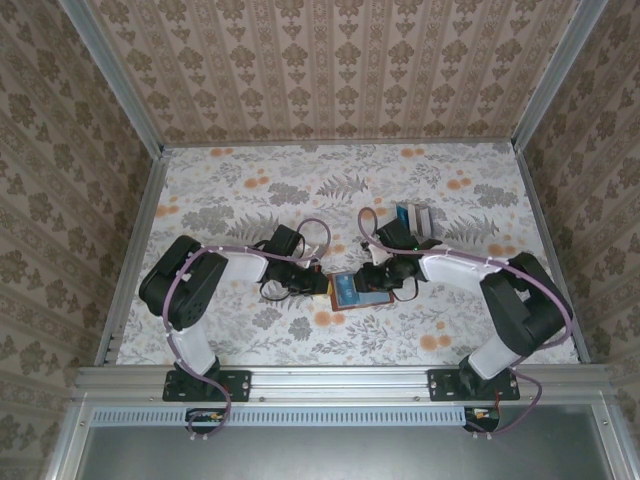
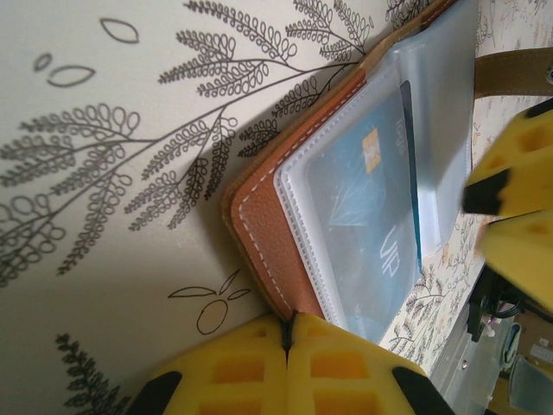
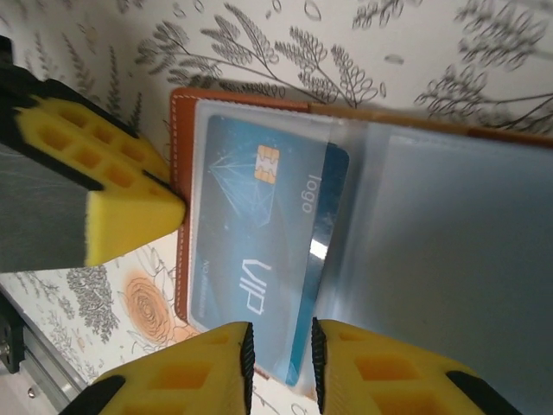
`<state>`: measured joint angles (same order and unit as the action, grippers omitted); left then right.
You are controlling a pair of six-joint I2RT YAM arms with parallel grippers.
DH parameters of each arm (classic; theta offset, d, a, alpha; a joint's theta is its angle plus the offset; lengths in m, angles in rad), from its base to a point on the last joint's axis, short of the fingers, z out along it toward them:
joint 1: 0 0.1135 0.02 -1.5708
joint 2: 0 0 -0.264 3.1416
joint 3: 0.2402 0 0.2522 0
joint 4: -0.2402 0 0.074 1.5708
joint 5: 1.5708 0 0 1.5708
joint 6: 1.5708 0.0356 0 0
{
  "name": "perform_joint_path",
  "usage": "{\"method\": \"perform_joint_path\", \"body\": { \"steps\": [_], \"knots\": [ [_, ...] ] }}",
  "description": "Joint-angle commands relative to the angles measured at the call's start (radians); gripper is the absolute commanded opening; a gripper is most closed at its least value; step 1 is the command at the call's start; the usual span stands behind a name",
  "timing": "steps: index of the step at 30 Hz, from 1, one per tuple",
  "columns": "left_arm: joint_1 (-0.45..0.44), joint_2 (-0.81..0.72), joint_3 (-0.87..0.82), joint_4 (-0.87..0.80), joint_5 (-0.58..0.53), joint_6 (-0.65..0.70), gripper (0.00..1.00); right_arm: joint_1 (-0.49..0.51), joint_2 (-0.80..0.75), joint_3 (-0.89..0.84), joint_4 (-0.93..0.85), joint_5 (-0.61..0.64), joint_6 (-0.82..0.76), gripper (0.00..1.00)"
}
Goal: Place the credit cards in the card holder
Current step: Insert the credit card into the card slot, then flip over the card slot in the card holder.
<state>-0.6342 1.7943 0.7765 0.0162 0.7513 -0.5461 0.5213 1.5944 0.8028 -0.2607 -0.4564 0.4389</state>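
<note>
The left gripper (image 2: 289, 346), clenched shut, touches the card holder's (image 2: 257, 235) stitched edge. The right gripper (image 3: 281, 363), slightly parted, straddles the blue credit card's (image 3: 251, 233) corner. Bare table (image 1: 220, 195) lies far and left.

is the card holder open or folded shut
Open: the card holder lies spread, its clear sleeves facing up with a blue card showing.
</note>
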Motion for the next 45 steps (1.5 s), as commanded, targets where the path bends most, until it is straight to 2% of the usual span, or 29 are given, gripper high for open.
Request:
{"method": "perform_joint_path", "body": {
  "steps": [1, 5, 11, 14, 18, 24, 30, 37, 41, 45],
  "knots": [
    [-0.025, 0.063, -0.059, -0.029, -0.084, 0.014, 0.00, 0.006, 0.041, -0.007, 0.052, -0.013, 0.043, 0.29],
    [-0.025, 0.062, -0.051, -0.063, -0.091, 0.032, 0.00, 0.018, 0.088, -0.001, 0.077, -0.034, 0.048, 0.29],
    [-0.025, 0.064, -0.063, -0.028, -0.084, 0.008, 0.00, 0.032, 0.114, 0.012, 0.089, -0.032, 0.045, 0.27],
    [-0.028, 0.056, -0.076, -0.011, -0.087, 0.000, 0.00, 0.049, 0.106, 0.020, 0.106, -0.070, 0.031, 0.26],
    [-0.028, 0.062, -0.058, -0.050, -0.089, 0.024, 0.00, 0.062, 0.066, 0.016, 0.068, -0.050, -0.028, 0.30],
    [-0.028, 0.073, -0.053, -0.049, -0.091, 0.027, 0.00, 0.058, -0.060, -0.009, -0.033, 0.091, -0.117, 0.38],
    [-0.028, 0.070, -0.061, -0.039, -0.089, 0.026, 0.00, 0.043, -0.182, -0.077, -0.033, 0.234, -0.032, 0.44],
    [-0.027, 0.077, -0.052, -0.050, -0.086, 0.038, 0.00, 0.043, -0.186, -0.134, -0.042, 0.344, 0.041, 0.47],
    [-0.028, 0.074, -0.057, -0.038, -0.083, 0.034, 0.00, 0.043, -0.184, -0.140, -0.051, 0.368, 0.052, 0.52],
    [-0.028, 0.067, -0.057, -0.042, -0.087, 0.034, 0.00, 0.043, -0.147, -0.140, -0.026, 0.330, 0.056, 0.51]
  ]
}}
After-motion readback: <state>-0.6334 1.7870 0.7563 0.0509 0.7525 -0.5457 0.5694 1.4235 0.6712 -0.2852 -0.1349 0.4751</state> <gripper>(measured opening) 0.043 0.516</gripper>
